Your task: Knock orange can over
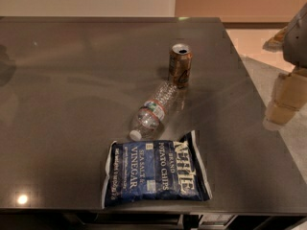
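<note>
Blue chip bag (156, 174) lies flat near the table's (57, 80) front edge, a clear bottle (152, 111) on its side behind it, the orange can (180, 65) upright just beyond that — the gripper (284, 97) hangs past the right edge, well apart from the can, its jaws open.

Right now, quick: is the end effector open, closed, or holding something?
End effector: at the right edge of view, well apart from the upright orange can; open, holding nothing.
</note>
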You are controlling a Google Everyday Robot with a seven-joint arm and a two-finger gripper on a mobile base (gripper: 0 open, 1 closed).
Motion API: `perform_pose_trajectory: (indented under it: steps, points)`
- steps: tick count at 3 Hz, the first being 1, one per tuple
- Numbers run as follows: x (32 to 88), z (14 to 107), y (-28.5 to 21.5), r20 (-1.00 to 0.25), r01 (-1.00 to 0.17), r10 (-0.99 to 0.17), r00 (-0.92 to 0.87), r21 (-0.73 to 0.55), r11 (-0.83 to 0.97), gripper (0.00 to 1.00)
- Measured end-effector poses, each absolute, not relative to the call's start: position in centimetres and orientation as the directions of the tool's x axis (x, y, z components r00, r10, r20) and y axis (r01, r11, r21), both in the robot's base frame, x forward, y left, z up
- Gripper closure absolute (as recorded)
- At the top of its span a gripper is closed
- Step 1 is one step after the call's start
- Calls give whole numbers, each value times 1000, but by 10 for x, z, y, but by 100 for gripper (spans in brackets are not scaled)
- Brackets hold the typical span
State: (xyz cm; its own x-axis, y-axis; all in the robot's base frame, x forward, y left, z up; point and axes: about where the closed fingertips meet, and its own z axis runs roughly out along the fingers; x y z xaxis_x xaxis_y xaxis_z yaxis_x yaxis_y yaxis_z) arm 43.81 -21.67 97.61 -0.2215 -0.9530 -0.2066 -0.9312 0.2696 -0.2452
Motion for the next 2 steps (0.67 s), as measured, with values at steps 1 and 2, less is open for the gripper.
perform_pose_trajectory:
  steps: [1, 2]
  points:
    - [438, 976, -217, -207, -931, -953, -222, -245, 270, 0]
    - [443, 977, -216, -206, -931, -951, -231, -236, 277, 0]
